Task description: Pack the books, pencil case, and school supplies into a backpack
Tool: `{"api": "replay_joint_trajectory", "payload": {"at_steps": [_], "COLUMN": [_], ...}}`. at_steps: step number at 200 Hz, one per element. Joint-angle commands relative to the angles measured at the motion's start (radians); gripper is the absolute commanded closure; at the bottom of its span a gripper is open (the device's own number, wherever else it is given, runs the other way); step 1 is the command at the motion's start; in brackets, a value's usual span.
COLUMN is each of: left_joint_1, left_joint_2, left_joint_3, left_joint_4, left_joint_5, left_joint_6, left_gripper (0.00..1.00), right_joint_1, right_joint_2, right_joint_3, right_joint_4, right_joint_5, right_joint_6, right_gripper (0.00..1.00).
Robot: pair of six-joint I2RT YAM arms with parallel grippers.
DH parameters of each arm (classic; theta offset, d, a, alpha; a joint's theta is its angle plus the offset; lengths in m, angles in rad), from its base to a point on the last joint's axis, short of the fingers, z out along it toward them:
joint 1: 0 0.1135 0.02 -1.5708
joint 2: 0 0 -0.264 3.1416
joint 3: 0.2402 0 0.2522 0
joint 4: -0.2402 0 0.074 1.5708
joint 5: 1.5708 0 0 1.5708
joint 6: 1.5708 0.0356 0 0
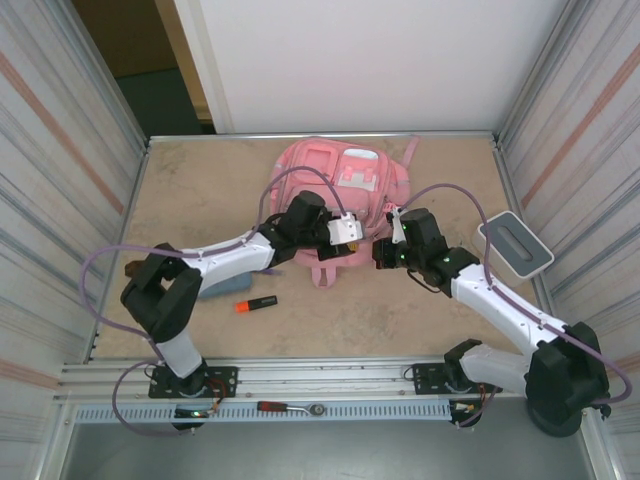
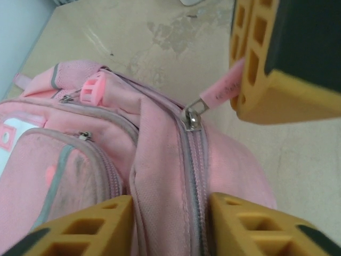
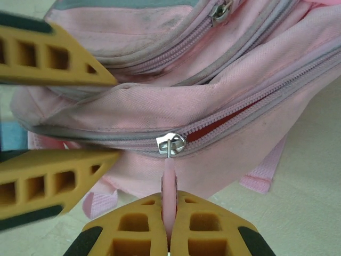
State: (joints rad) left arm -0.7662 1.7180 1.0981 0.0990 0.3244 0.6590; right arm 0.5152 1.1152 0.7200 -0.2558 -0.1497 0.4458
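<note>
Pink backpack (image 1: 340, 190), zip partly open

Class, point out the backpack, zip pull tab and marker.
backpack (image 1: 315, 165): top external view, pink upper panel.
zip pull tab (image 3: 169, 178): right wrist view, pink strip, mid-length.
marker (image 1: 256, 304): top external view, its middle.

The marker (image 1: 256, 304) lies before the backpack (image 1: 312, 165) (box (image 1: 515, 243) to its right).
</note>
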Motion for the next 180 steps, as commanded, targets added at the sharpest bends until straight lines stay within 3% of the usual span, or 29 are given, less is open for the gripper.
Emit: {"api": "replay_joint_trajectory", "payload": {"at_steps": [1, 37, 71, 121, 170, 180], "left_joint_1": [-0.001, 0.035, 0.084, 0.114, 0.111, 0.109], "left_joint_2": [0.01, -0.045, -0.133, -0.198, -0.18, -0.174], "left_joint_3": [0.033, 0.038, -0.01, -0.057, -0.046, -0.046], "left_joint_4": [-0.029, -0.055, 0.003, 0.076, 0.082, 0.085], "left_joint_5": [-0.018, 0.064, 0.199, 0.304, 0.321, 0.323], "left_joint_6": [0.023, 0.019, -0.039, -0.078, -0.098, -0.1], "left_gripper": [0.7, 1.0, 1.0, 1.0, 1.0, 1.0], "right_joint_1": [-0.007, -0.099, -0.236, -0.4, -0.479, -0.48], "right_joint_2": [-0.058, -0.045, 0.051, 0.218, 0.332, 0.305], "right_joint_3": [0.011, 0.027, 0.076, 0.125, 0.22, 0.213], "right_joint_4": [0.052, -0.039, -0.15, -0.111, -0.075, -0.082], "right_joint_5": [-0.022, 0.022, 0.063, 0.133, -0.042, -0.085], "right_joint_6": [0.013, 0.003, -0.009, -0.024, -0.04, -0.051], "right_gripper": [1.0, 1.0, 1.0, 1.0, 1.0, 0.94]}}
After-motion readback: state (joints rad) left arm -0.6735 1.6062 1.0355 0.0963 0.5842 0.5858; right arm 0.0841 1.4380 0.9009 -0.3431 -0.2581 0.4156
